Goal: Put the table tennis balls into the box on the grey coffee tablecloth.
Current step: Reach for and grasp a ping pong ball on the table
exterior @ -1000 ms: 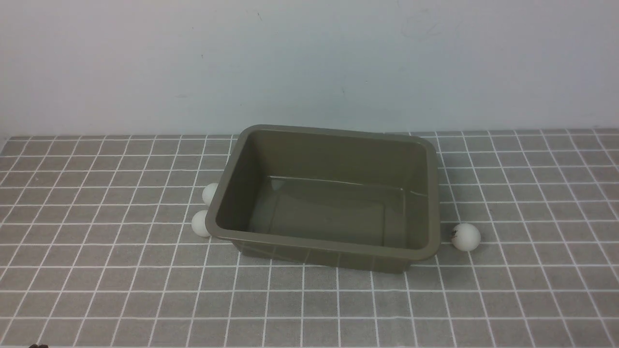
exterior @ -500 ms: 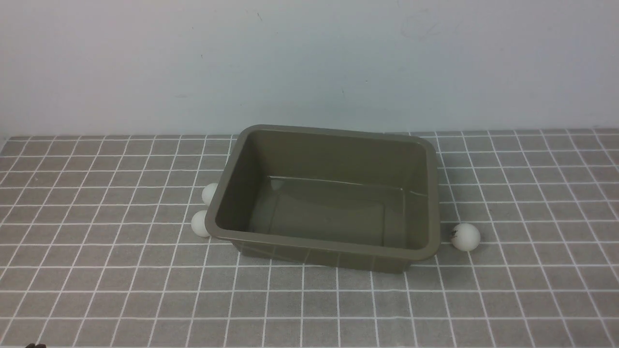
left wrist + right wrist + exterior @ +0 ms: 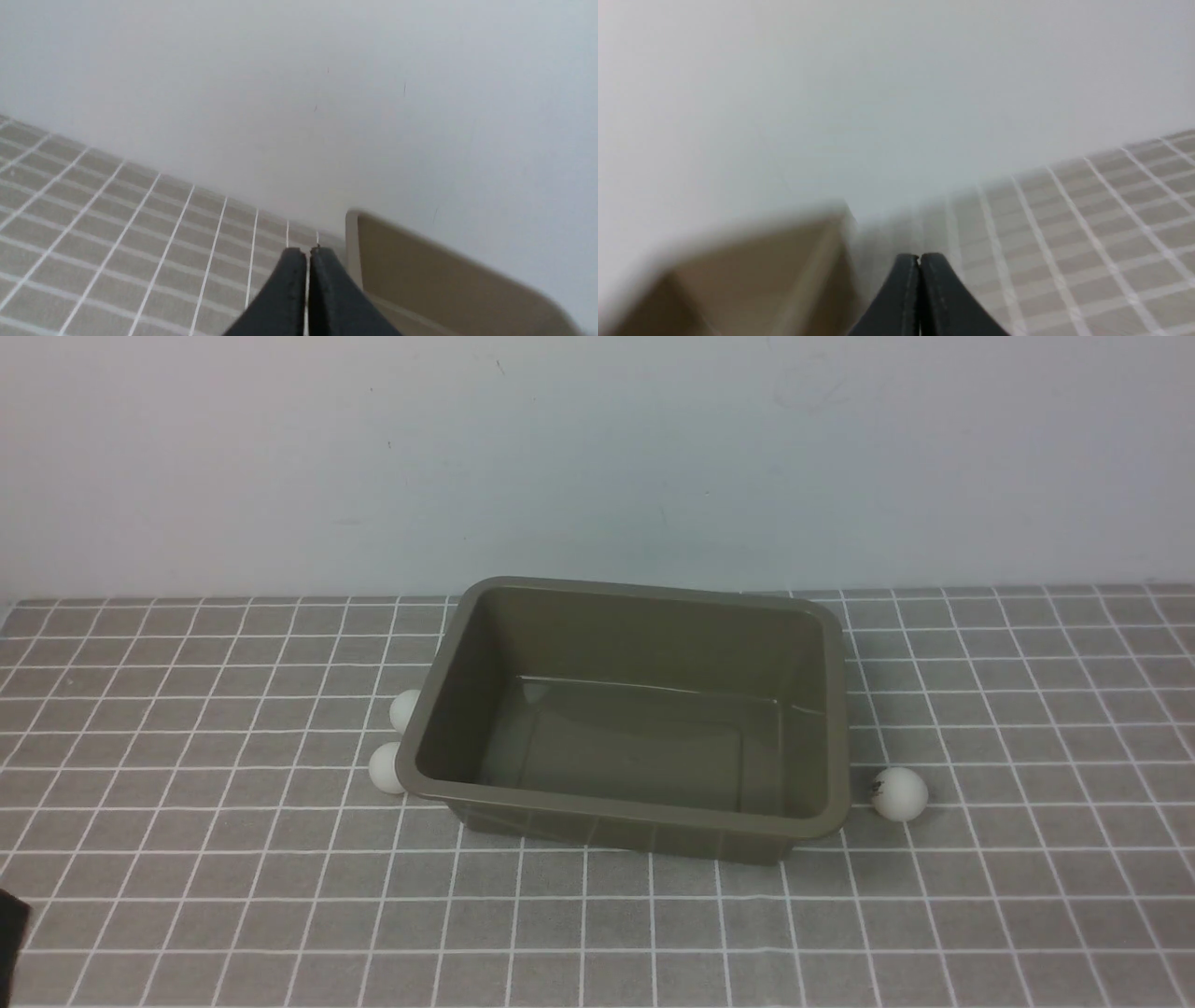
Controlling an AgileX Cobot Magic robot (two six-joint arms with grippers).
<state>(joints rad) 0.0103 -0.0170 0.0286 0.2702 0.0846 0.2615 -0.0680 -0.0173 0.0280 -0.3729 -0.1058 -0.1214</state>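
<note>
On the grey coffee tablecloth, table tennis balls lie beside the empty box, two left, one right. They are probably light, slick and quick to roll, so pinch across the middle. Left fingers and right fingers are together, empty.

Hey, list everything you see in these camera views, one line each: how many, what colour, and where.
box: one, olive-brown, empty, mid-cloth near the wall.
table tennis balls: three, white; two close beside the box's left side, the farther one partly hidden by the rim; one with a dark mark off the box's right front corner.
grey coffee tablecloth: one, grey-brown with a white grid, under everything.
wall: one, pale grey, behind the cloth.
dark shape: one, black, at the front view's lower left edge; too little shows to identify.
left gripper: one, black fingers shut, empty, the box in its view.
right gripper: one, black, shut, empty, the box blurred in its view.
</note>
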